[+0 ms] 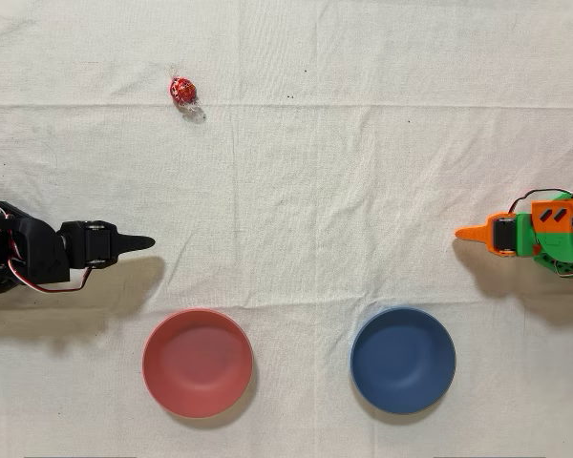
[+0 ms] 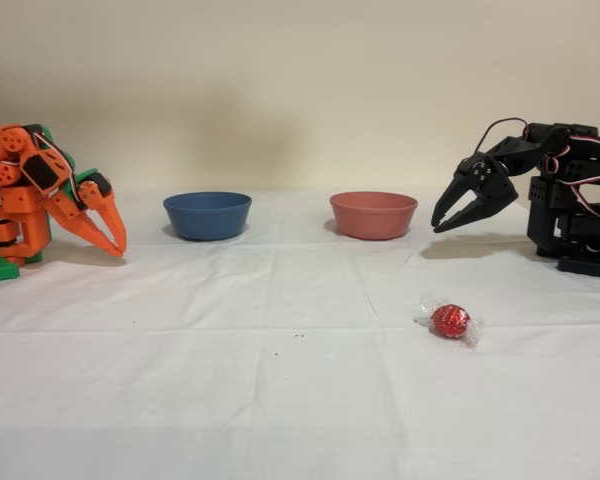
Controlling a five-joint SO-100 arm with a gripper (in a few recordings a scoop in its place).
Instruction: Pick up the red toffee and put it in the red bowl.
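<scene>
Currently, the red toffee [image 1: 182,91] is lying loose on the counter [image 1: 363,172], well apart from the black end effector [image 1: 143,242], up-screen overhead; its jaws are being held shut, empty

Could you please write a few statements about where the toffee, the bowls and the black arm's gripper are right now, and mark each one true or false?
1. The red toffee lies inside the red bowl. False: it lies on the cloth, apart from both bowls.
2. The gripper holds nothing. True.
3. In the overhead view, the red bowl is left of the blue bowl. True.
4. The blue bowl holds a candy. False: both bowls look empty.
5. The gripper touches the toffee. False: it hangs clear of it.
</scene>
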